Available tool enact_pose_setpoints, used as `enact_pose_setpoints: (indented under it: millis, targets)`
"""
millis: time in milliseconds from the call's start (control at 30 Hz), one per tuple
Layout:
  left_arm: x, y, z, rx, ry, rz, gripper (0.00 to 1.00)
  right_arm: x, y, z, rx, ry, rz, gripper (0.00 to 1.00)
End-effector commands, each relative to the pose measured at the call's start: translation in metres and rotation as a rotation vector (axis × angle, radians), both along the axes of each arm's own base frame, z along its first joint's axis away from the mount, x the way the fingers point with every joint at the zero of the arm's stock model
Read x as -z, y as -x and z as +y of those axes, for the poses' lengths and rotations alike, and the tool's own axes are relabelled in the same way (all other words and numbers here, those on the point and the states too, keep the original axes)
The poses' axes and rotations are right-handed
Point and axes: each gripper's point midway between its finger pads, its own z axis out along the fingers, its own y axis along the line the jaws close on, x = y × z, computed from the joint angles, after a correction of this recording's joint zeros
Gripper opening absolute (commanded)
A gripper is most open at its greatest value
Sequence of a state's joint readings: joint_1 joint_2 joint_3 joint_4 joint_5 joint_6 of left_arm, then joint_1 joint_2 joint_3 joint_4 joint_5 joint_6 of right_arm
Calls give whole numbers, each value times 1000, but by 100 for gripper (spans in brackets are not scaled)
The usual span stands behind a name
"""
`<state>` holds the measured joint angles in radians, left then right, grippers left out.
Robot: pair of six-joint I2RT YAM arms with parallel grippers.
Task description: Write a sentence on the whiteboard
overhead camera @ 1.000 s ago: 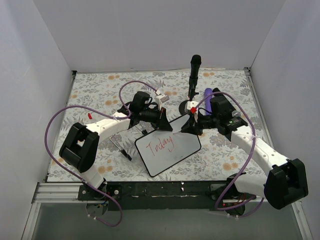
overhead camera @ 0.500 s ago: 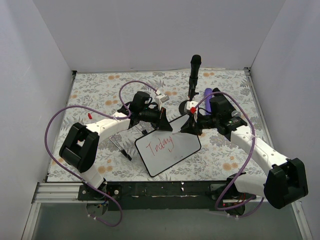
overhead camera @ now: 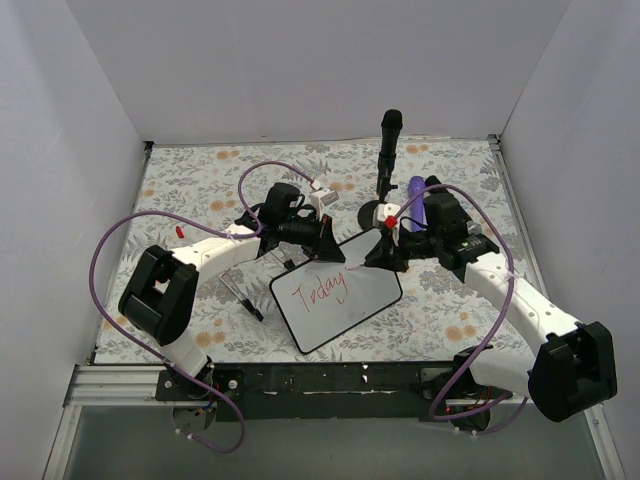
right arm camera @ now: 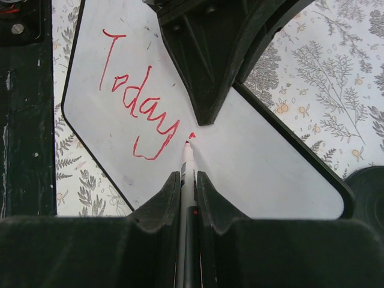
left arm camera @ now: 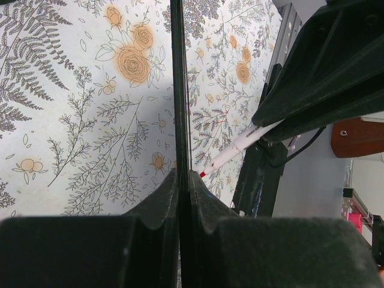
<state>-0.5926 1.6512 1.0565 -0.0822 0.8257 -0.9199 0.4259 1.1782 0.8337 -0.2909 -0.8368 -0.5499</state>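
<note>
The whiteboard point(overhead camera: 350, 305) is held tilted above the floral table, its black frame seen edge-on in the left wrist view point(left arm camera: 180, 90). My left gripper point(overhead camera: 325, 250) point(left arm camera: 183, 175) is shut on the board's far edge. Red writing, the sentence point(overhead camera: 322, 290) point(right arm camera: 135, 105), reads "Today" with a small red tick after it. My right gripper point(overhead camera: 385, 255) point(right arm camera: 188, 175) is shut on a white marker point(right arm camera: 188, 161) point(left arm camera: 237, 147). The marker's red tip sits just under the tick, at or barely above the board's surface.
A black upright holder point(overhead camera: 390, 135) on a round base stands behind the right gripper, with a purple object point(overhead camera: 415, 188) beside it. A thin black pen point(overhead camera: 240, 295) lies left of the board. A small red cap point(overhead camera: 180, 230) sits near the left arm.
My right gripper and the marker have shifted slightly to the right, past the end of "Today". The left gripper and the board have not moved.
</note>
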Motion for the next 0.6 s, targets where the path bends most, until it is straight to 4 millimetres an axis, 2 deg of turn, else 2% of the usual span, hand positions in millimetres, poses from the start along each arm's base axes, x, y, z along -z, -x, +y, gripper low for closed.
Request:
enact_pose_setpoints:
  millis: [0, 200, 567]
  targets:
    - [-11, -5, 1, 13, 9, -123, 0, -19, -6, -7, 17, -42, -51, 1]
    - [-12, -4, 1, 16, 13, -124, 0, -13, -21, -14, 102, -17, -53, 1]
    - [-13, -4, 0, 20, 15, -124, 0, -8, -25, -11, 107, -15, -27, 1]
